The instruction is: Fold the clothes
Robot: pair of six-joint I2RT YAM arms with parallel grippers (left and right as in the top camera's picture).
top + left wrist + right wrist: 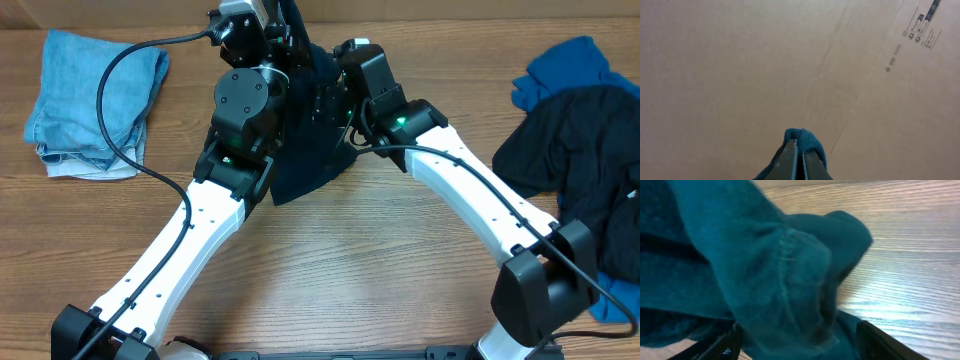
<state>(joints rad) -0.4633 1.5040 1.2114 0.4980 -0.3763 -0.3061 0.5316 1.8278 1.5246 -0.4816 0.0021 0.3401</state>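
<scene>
Held garment: dark navy soft fabric shirt (310,130) — upper centre of the overhead frame, hanging as a crumpled drape between the two wrists, its lower point ending near the frame's middle.
Left jaws: pressed fully together on a bunched edge of the dark navy soft fabric shirt; in the left wrist view a tuft of cloth pokes out above the tips at bottom centre.
Right jaws: standing wide apart at the bottom corners of the right wrist view, with a thick hemmed fold of the same shirt sagging between them — whether either side presses the cloth cannot be told.
Arms: white left arm (190,240) rises from lower left, white right arm (470,190) from lower right, both meeting at the shirt.
Waiting pile: black limp shirt (580,170) at the right edge, lying over a bright blue garment (565,70) that shows at upper right.
Set aside: pale light-blue folded denim-like cloth (95,100), upper left, well apart from the shirt.
Surface: light brown wood-grain counter (330,260).
Backdrop: plain brown cardboard wall (740,65) fills the left wrist view, with small black print at upper right.
</scene>
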